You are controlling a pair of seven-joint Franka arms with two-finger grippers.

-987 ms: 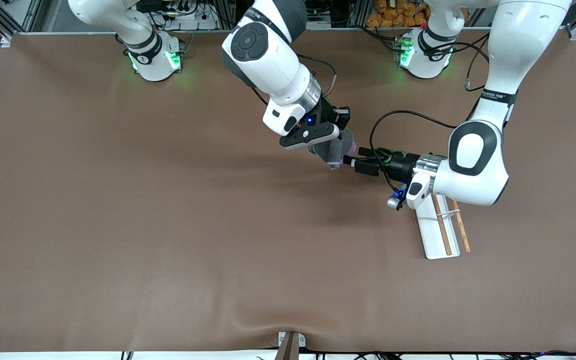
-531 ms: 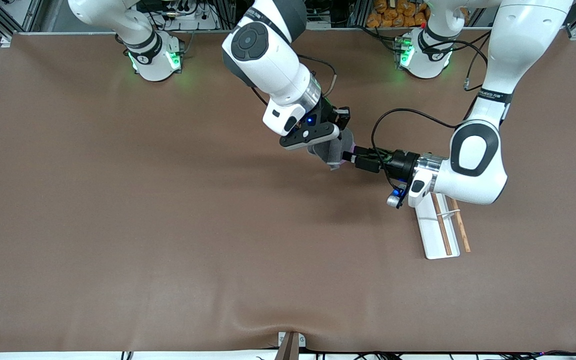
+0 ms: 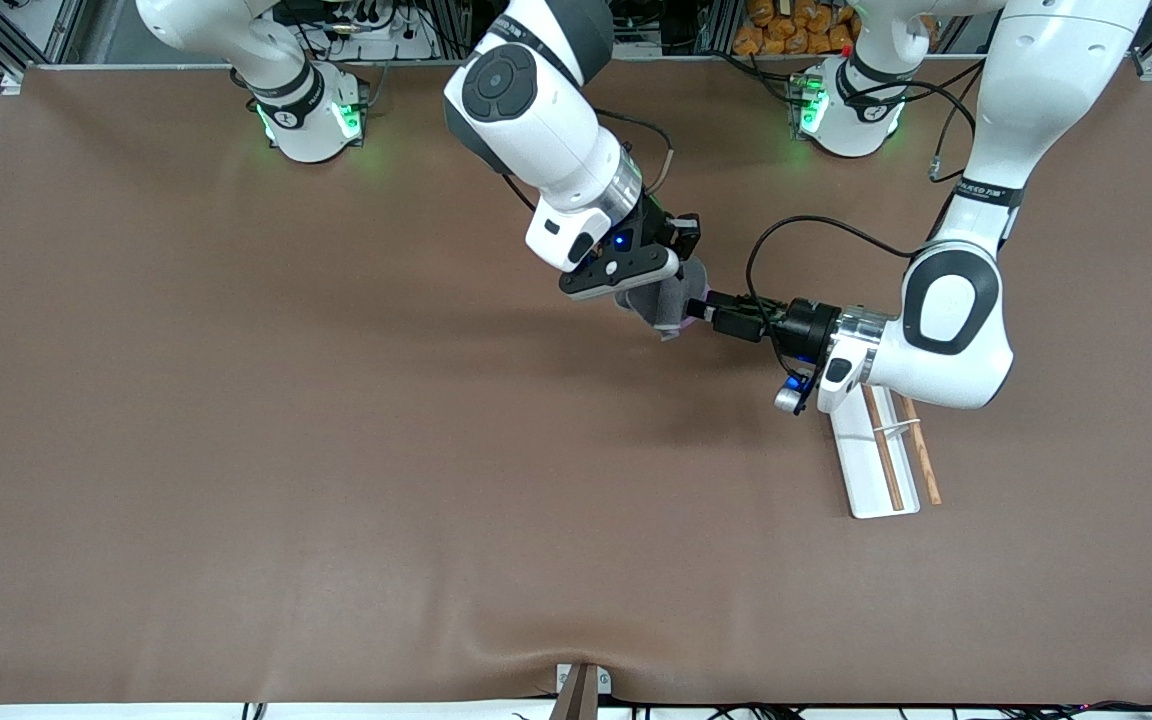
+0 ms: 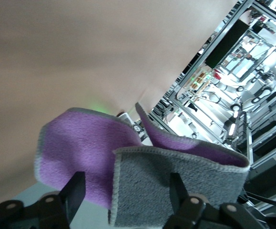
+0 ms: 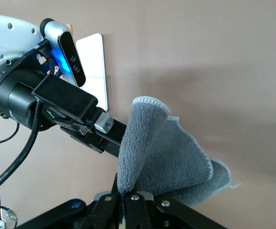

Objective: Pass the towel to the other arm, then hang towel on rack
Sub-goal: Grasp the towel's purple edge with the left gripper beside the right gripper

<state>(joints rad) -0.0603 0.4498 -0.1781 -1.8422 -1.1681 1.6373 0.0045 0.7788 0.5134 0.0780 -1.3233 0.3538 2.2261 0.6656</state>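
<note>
My right gripper (image 3: 658, 287) is shut on the towel (image 3: 673, 302) and holds it up over the middle of the table. In the right wrist view the towel (image 5: 164, 152) shows its grey face, pinched at a fold between the shut fingers of that gripper (image 5: 130, 194). My left gripper (image 3: 702, 310) is open and level with the towel, its fingers on either side of the hanging cloth. In the left wrist view the towel (image 4: 176, 176) shows purple and grey between the spread fingers (image 4: 75, 190) of that gripper (image 4: 126, 195). The rack (image 3: 876, 470) lies on the table under the left arm's wrist.
The rack's white base (image 5: 94, 67) also shows in the right wrist view next to the left gripper's body. The brown mat (image 3: 336, 450) covers the table. Both arm bases (image 3: 311, 115) stand along the edge farthest from the front camera.
My left gripper has started to close, and its fingers still straddle the cloth. The right gripper and towel have stayed in place.
</note>
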